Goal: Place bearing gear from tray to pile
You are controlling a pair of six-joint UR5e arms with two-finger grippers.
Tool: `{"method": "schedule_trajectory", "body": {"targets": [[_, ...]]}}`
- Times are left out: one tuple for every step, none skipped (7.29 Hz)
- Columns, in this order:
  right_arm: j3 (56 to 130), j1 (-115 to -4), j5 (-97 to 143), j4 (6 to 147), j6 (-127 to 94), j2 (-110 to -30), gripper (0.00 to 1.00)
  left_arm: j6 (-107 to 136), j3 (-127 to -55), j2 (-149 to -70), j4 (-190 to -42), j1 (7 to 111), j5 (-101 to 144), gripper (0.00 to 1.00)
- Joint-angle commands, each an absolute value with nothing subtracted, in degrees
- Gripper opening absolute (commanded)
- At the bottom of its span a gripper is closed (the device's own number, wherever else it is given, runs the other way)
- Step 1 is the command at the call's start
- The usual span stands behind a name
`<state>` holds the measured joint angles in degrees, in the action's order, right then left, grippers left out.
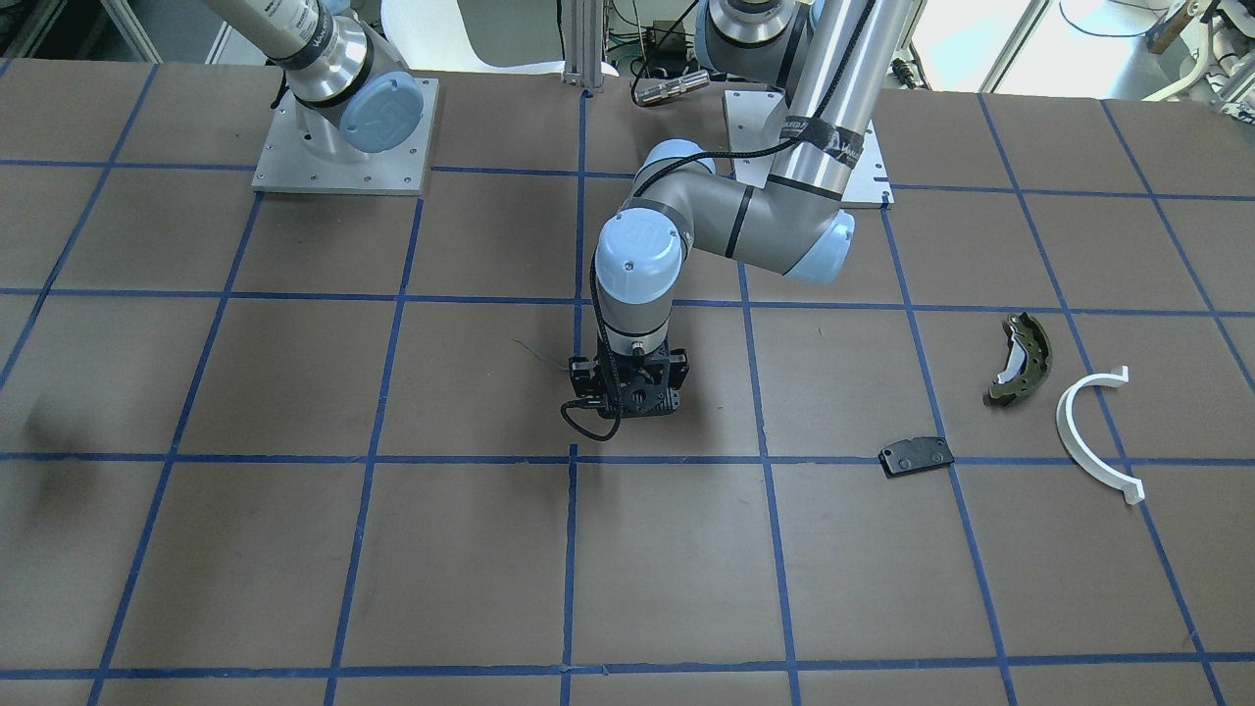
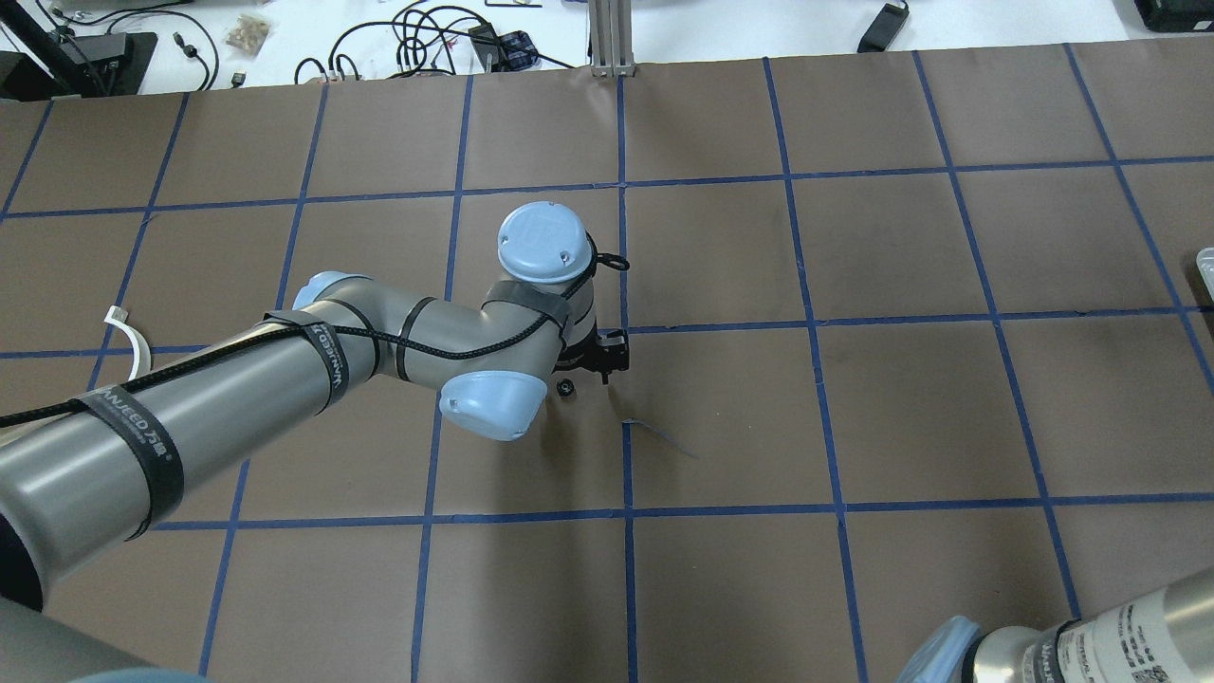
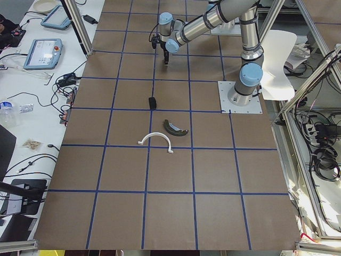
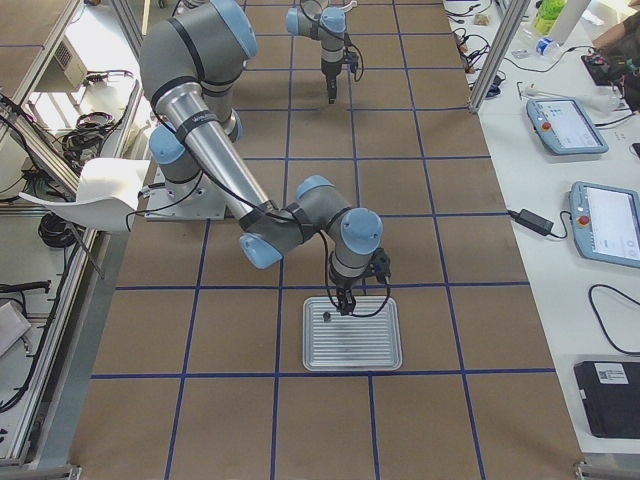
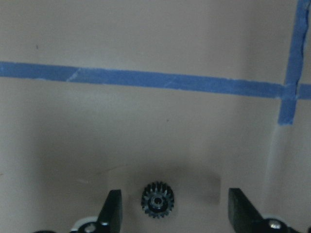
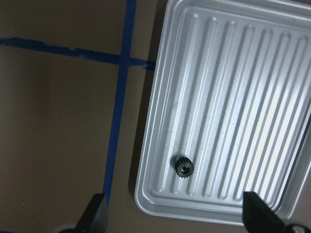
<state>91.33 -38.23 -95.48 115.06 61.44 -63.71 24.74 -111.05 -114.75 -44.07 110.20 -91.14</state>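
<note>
Left gripper: jaws spread wide, nothing held, pointing straight down, low over the brown table. A small black toothed bearing gear lies flat on the table between its fingers, somewhat nearer one of them and touching neither. A strip of blue grid tape crosses the table ahead of the fingertips.

The pile sits well apart from this gripper, off to the robot's left. It holds a flat black pad, nearest the gripper, then an olive-green brake shoe, then a white half-ring farthest out. The three lie loose, none touching.

Right gripper: also open and empty, hanging above one corner of a ridged metal tray. A second gear lies in the tray near that corner, below the gap between the fingers.
</note>
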Motion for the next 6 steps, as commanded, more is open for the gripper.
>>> {"method": "schedule_trajectory", "body": {"targets": [[91.32,-37.44,-95.80,120.28,65.28,-60.13,0.85,23.47,-111.09,-114.61,-42.36,110.21,-91.32,0.03],[91.32,-36.92,-95.71,120.67,65.04,-58.73,0.85,23.47,-111.09,-114.52,-42.45,110.13,-91.23,0.00],[91.23,-36.65,-95.63,120.67,64.95,-58.28,0.83,23.29,-110.75,-113.65,-42.54,109.52,-91.14,0.00],[91.32,-36.65,-95.63,120.59,64.69,-58.27,0.78,20.59,-109.87,-112.42,-43.32,108.03,-91.23,0.00],[91.75,-36.56,-95.54,120.59,64.51,-58.18,0.71,16.65,-108.04,-110.93,-48.38,104.28,-91.14,0.00],[91.84,-36.65,-95.54,120.50,64.16,-58.01,0.59,11.65,-106.10,-109.26,-53.82,100.32,-90.97,0.00]]}}
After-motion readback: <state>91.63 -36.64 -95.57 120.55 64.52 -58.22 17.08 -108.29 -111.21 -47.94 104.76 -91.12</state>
